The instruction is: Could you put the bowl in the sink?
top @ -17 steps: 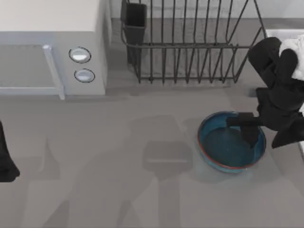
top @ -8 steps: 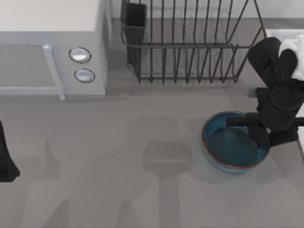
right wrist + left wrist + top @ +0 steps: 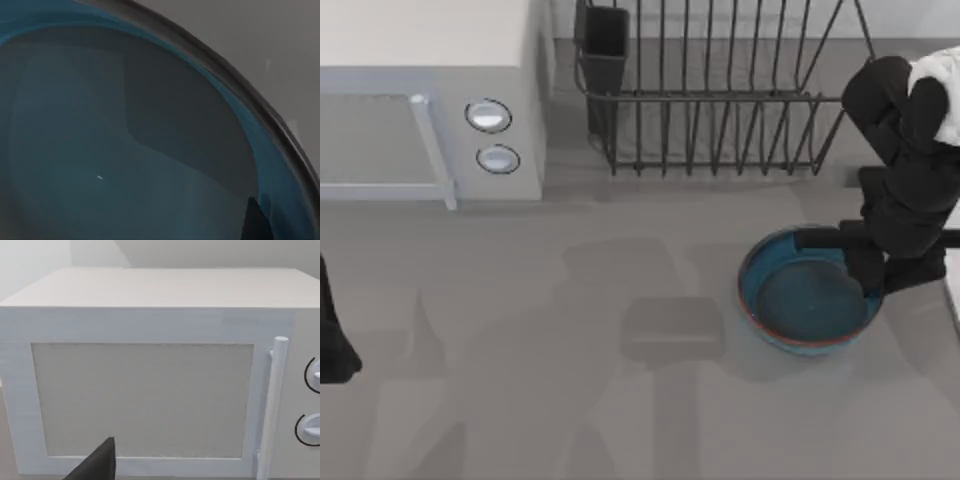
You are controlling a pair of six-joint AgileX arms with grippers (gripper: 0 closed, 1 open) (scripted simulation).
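Parked at the near left edge of the table: the left gripper (image 3: 332,345), a dark shape low beside the white box-shaped microwave (image 3: 150,375); whether its fingers are open or shut, impossible to tell.

Further in, on the right side of the grey table (image 3: 570,400): the round shallow blue glazed bowl with a thin reddish-brown rim (image 3: 805,300), upright and seemingly just off the tabletop, to judge by the shadow spread beneath it. At its right rim, the right gripper (image 3: 880,272), one dark finger inside the bowl, the other outside it, closed on the wall between them. Same story from the right wrist view: blue glaze of the bowl's inside up close, the rim curving past, a dark fingertip (image 3: 256,220) against the inner wall.

Just to the right of the bowl, at the table's right edge: a pale strip of the light grey-white rectangular sink (image 3: 952,290), mostly behind the arm.

So, in judgement: grasp made, lift probably begun, carry to the right and release over the basin not yet done. Roughly the first half finished.

Beyond, at the back: the dark wire dish rack (image 3: 720,95) with its small dark cutlery cup.

Writing, brands, labels: none readable anywhere, not even on the microwave's two round dials.
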